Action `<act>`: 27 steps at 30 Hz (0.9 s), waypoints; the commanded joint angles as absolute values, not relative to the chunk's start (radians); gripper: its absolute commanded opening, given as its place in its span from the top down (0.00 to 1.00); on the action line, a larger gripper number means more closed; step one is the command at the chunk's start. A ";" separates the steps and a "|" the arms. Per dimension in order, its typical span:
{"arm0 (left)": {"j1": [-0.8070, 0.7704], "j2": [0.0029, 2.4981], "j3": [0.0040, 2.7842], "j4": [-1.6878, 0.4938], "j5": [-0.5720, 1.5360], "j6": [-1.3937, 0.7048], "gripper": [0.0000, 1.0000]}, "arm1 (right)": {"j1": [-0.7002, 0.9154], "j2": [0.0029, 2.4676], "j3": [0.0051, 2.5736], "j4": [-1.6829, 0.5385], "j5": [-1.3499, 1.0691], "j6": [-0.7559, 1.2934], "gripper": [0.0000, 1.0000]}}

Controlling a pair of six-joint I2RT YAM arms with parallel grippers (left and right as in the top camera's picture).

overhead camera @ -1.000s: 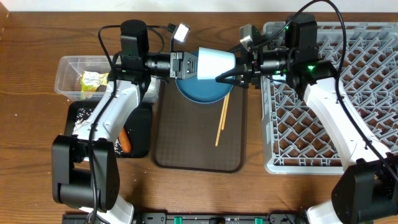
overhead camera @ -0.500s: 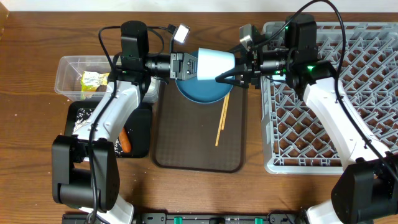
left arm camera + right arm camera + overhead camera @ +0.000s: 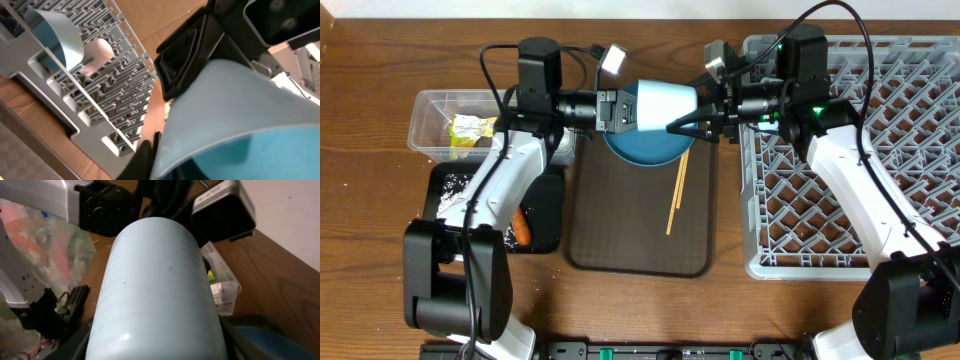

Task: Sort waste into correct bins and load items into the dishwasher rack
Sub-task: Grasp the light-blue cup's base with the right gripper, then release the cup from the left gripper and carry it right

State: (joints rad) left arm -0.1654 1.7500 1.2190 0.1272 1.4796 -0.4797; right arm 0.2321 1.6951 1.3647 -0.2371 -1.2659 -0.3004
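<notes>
My right hand (image 3: 688, 116) was clamped on the light blue cup (image 3: 665, 103). The cup lay on its side in the air over the blue plate (image 3: 645, 152), left of the grey rack (image 3: 880, 150). My left hand (image 3: 623, 108) was at its left end, and I could not tell if that hand was apart or together.

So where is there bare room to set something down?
Bare: the lower half of the brown serving tray, left of the chopsticks; the table wood left of the clear tub. Crowded: the tray's top end, under the blue plate and bowl.
</notes>
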 commanded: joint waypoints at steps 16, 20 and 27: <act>-0.119 1.751 1.195 0.120 1.338 -0.445 0.57 | 0.213 1.683 1.394 -0.192 -1.282 -0.221 0.81; -0.094 1.751 1.195 0.116 1.279 -0.445 0.57 | 0.202 1.683 1.394 -0.191 -1.282 -0.210 0.83; -0.077 1.751 1.195 0.092 1.169 -0.445 0.57 | 0.173 1.673 1.394 -0.194 -1.203 -0.127 0.88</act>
